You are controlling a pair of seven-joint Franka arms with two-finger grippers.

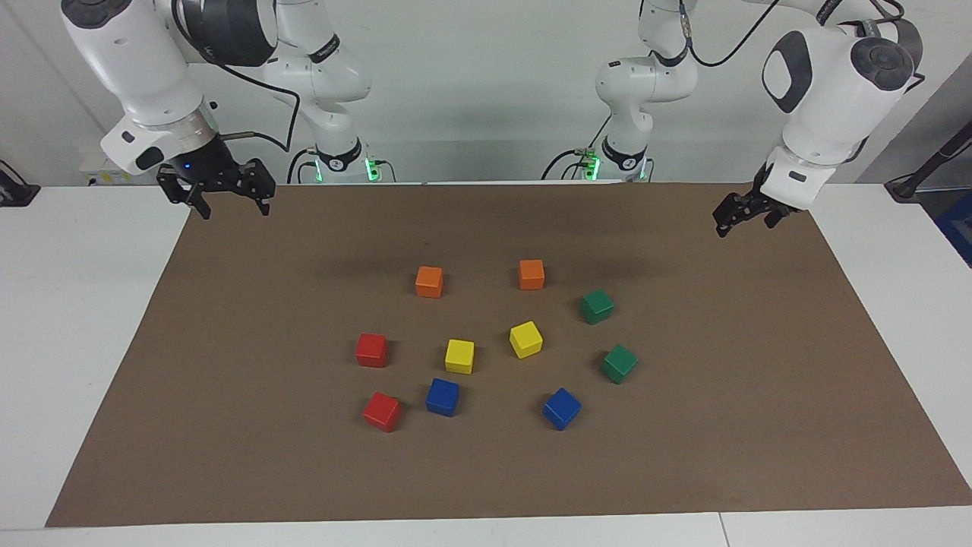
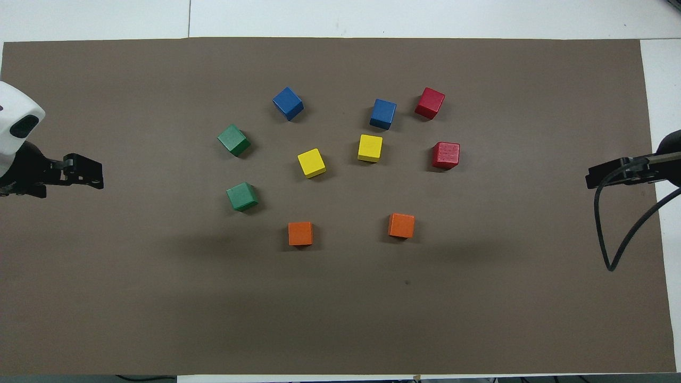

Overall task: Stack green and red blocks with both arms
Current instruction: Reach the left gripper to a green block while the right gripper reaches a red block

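Two green blocks (image 1: 597, 306) (image 1: 620, 363) lie apart on the brown mat toward the left arm's end; they also show in the overhead view (image 2: 242, 196) (image 2: 233, 140). Two red blocks (image 1: 371, 350) (image 1: 381, 411) lie apart toward the right arm's end, also seen from overhead (image 2: 446, 155) (image 2: 430, 103). My left gripper (image 1: 746, 223) (image 2: 85, 173) hangs open and empty over the mat's edge at its own end. My right gripper (image 1: 232, 207) (image 2: 598, 178) hangs open and empty over the mat's edge at its own end. Both arms wait.
Two orange cubes (image 1: 429, 282) (image 1: 531, 274) lie nearest the robots. Two yellow cubes (image 1: 459, 356) (image 1: 525, 339) lie in the middle between the reds and greens. Two blue cubes (image 1: 442, 396) (image 1: 561, 409) lie farthest. The brown mat (image 1: 228, 456) covers the white table.
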